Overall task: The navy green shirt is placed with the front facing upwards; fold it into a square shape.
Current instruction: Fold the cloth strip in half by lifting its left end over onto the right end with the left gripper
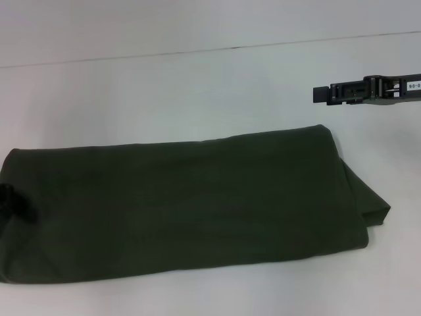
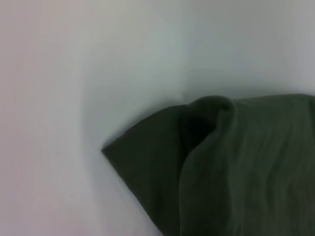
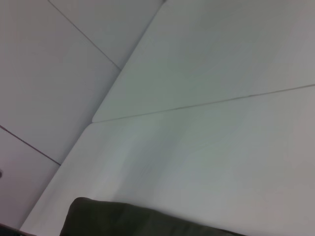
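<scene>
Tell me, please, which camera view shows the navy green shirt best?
The head view: the navy green shirt appears nearly whole, folded into a long band. The left wrist view shows one folded corner; the right wrist view only an edge.

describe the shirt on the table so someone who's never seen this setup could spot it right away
On the white table, look at the near half: a long dark olive-green slab of cloth, the navy green shirt, lies folded with plain fabric up. A loose flap pokes out at its right end. The only other item, the right pincer, is black and hovers beyond it.

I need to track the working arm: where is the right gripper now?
In the head view, the right gripper hangs over the white table at the far right, just beyond the folded navy green shirt and apart from its far right corner.
</scene>
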Motion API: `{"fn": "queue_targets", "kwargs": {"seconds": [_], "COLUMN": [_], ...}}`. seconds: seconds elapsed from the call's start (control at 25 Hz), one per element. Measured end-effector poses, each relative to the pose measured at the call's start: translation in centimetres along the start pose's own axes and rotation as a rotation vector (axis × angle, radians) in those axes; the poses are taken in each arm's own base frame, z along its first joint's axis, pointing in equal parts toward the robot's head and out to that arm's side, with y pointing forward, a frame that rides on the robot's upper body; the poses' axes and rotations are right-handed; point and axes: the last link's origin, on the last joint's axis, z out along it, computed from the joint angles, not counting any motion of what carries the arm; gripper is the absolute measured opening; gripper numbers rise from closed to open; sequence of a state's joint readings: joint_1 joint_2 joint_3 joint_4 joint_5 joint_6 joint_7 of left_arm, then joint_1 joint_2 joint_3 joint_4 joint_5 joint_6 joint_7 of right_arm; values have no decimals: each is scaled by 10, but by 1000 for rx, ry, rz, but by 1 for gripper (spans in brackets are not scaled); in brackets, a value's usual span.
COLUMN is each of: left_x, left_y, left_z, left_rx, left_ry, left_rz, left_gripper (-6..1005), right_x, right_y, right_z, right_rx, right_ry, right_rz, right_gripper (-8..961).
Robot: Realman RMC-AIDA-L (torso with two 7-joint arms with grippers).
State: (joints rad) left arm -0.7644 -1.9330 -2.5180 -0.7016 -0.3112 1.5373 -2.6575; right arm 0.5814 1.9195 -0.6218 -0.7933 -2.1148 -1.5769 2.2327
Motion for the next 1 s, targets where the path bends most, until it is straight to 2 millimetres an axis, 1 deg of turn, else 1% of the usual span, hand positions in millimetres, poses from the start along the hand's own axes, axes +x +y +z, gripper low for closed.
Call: {"fn": "queue_targets", "kwargs": {"seconds": [0.16, 0.28, 0.48, 0.72, 1.0], "left_x": [0, -2, -2, -2, -3], "left_y": [0, -2, -5, -9, -20], "left_z": [-1, -2, -9, -17, -38], "left_rx": [6, 16, 25, 35, 93], "left_ry": [-8, -13, -3, 1, 35], "left_rz": [14, 16, 16, 15, -3], "left_gripper": [610, 370, 162, 66, 66], "right_x": [0, -1, -3, -4, -4], "right_y": [0, 0, 1, 2, 1], "right_z": [0, 0, 1, 1, 0], "right_rx": [-1, -1, -5, -6, -4], "right_ry": [-2, -3, -3, -3, -8], "right_rz": [2, 1, -5, -5, 4], "right_gripper": [641, 642, 642, 642, 643]}}
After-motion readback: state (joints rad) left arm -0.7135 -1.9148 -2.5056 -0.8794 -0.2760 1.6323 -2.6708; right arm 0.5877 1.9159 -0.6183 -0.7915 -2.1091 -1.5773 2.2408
